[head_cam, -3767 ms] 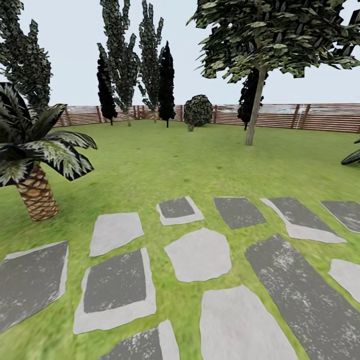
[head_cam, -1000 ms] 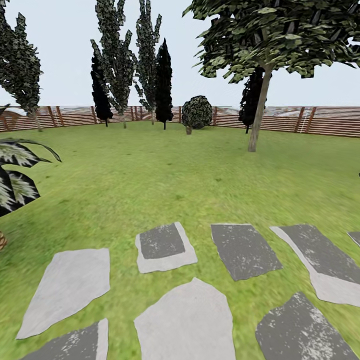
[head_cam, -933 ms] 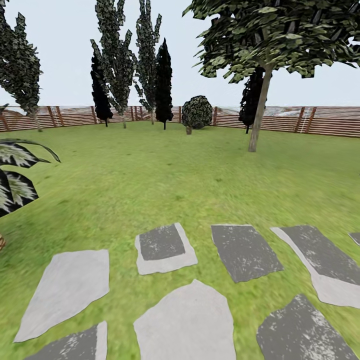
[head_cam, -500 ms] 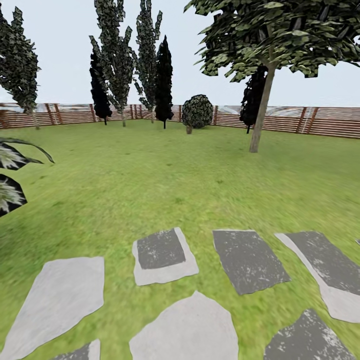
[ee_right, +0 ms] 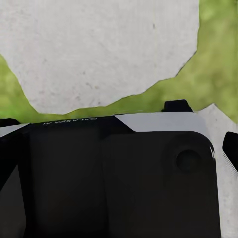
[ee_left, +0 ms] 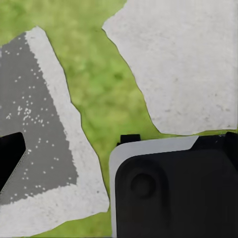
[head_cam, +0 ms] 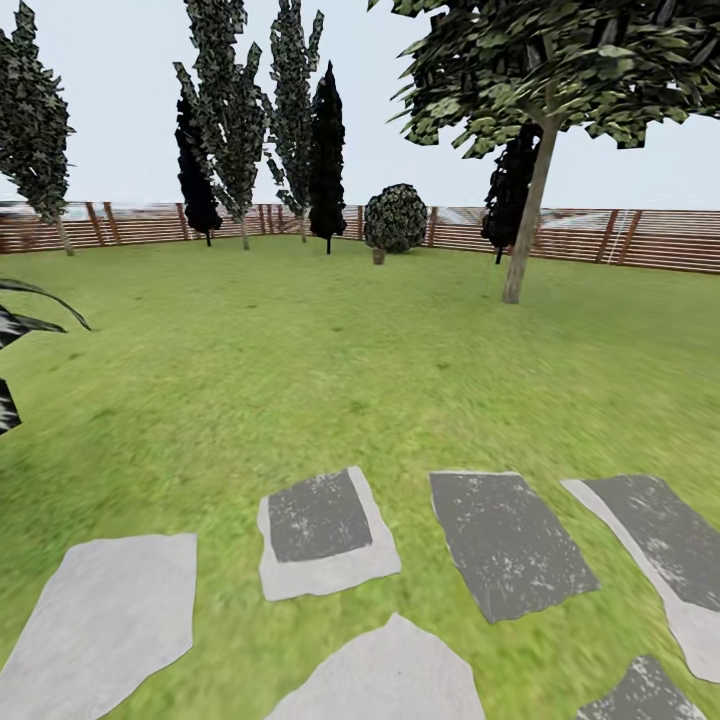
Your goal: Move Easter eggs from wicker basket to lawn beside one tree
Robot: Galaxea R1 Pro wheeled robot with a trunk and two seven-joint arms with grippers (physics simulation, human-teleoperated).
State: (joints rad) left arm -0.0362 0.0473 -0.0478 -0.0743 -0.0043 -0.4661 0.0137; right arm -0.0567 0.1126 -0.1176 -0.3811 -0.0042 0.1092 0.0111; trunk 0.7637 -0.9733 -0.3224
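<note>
Nearest the robot, grey paving stones [head_cam: 320,530] sit in the lawn [head_cam: 300,360], light and dark slabs with grass strips between them. Both wrist views look straight down at the same kind of stones [ee_left: 178,64] and grass, each with a dark, white-edged body low in the picture, probably the robot's own base [ee_right: 119,178]; the arms read as tucked down for driving, not reaching. Black fingertips show wide apart at the side edges of both wrist views, so both pincers are open. At the head view's left edge, tips of palm fronds [head_cam: 20,325] poke in. Beyond the stones the lawn runs open and bare to the far side; no eggs in sight, so they are presumably in the wicker basket. Far off, a small tan thing [head_cam: 378,256] sits on the grass at the foot of a round bush [head_cam: 395,218], possibly that basket, too small to confirm. Right of it stands the tree [head_cam: 527,225] with a bare leaning trunk and leafy crown, a plausible drop spot since it is near that tan thing. Dark cone-shaped trees [head_cam: 327,150] line the back, in front of the slatted wooden fence [head_cam: 600,238]. Judgement: transit phase, nothing picked yet.
</note>
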